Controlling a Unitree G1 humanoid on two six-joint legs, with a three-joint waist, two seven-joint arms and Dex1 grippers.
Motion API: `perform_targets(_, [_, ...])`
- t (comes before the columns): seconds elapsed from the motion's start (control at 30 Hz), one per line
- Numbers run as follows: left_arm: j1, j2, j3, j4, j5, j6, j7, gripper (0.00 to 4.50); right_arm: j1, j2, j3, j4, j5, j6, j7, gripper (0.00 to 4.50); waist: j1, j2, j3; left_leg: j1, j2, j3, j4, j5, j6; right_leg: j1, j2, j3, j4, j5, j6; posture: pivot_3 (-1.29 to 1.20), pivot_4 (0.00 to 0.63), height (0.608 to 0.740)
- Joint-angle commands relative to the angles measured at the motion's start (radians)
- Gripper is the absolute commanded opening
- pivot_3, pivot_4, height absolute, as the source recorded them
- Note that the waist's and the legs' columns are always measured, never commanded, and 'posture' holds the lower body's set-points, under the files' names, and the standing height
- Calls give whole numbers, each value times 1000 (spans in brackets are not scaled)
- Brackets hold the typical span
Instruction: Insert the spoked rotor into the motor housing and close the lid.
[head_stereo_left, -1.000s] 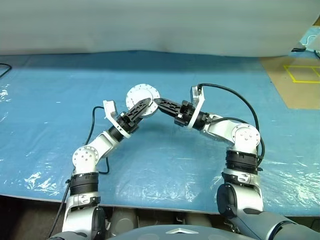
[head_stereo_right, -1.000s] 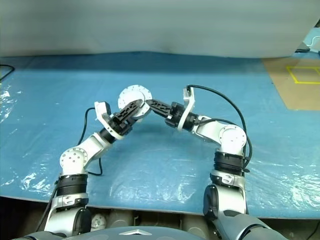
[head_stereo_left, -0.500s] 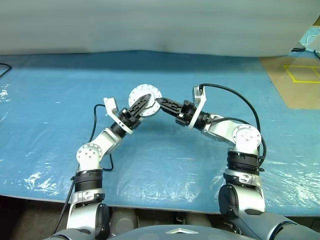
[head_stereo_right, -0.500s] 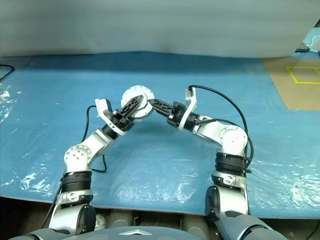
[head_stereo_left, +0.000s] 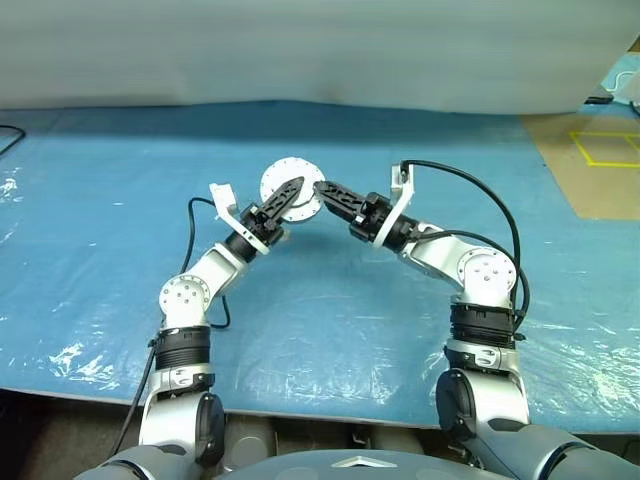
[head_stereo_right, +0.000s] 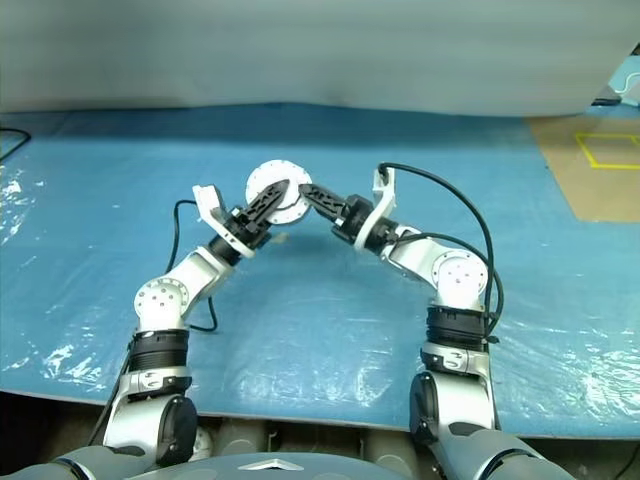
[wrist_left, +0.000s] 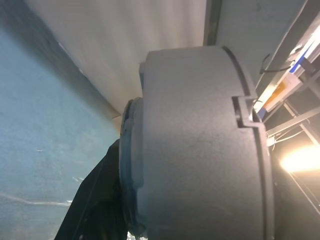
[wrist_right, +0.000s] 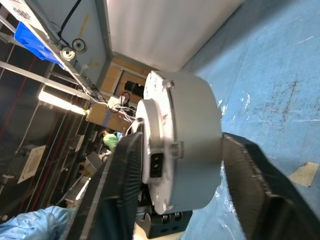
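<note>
The motor housing (head_stereo_left: 291, 187) is above a blue tarp (head_stereo_left: 100, 230) by a white wall (head_stereo_left: 300, 50)

A round grey metal motor housing (head_stereo_left: 291, 189), its pale flat face ringed with small holes, is raised above the blue plastic sheet (head_stereo_left: 90, 220). The left gripper (head_stereo_left: 287, 199) lies across its face (black fingers slanting upward), while the right gripper (head_stereo_left: 322, 190) meets its opposite edge.
</note>
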Motion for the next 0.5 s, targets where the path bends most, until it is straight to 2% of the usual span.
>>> perform_targets(0.03, [-47, 8, 51, 0, 3, -60, 27, 2728, -27, 5, 2, -29, 47, 7, 8, 2911, 0, 0, 0, 0, 0, 0, 0, 0, 0, 0, 0, 0, 0, 0, 0, 0, 150, 740])
perform_targets(0.2, [-93, 39, 101, 38, 18, -119, 48, 2728, -29, 2, 4, -20, 47, 4, 4, 2911, -6, 0, 0, 0, 0, 0, 0, 0, 0, 0, 0, 0, 0, 0, 0, 0, 150, 740])
perform_targets(0.3, [-138, 78, 139, 98, 78, -212, 63, 2728, -28, 0, 8, -18, 43, 4, 4, 2911, -3, -1, 0, -1, 0, -1, 0, 0, 0, 0, 0, 0, 0, 0, 0, 0, 150, 740])
perform_targets(0.5, [-250, 211, 224, 320, 229, -440, 95, 2728, -24, -4, 17, -16, 23, -7, 7, 2911, -3, -4, 2, -1, 0, -2, 1, 0, 0, 0, 0, -2, 0, 0, 0, 0, 150, 740])
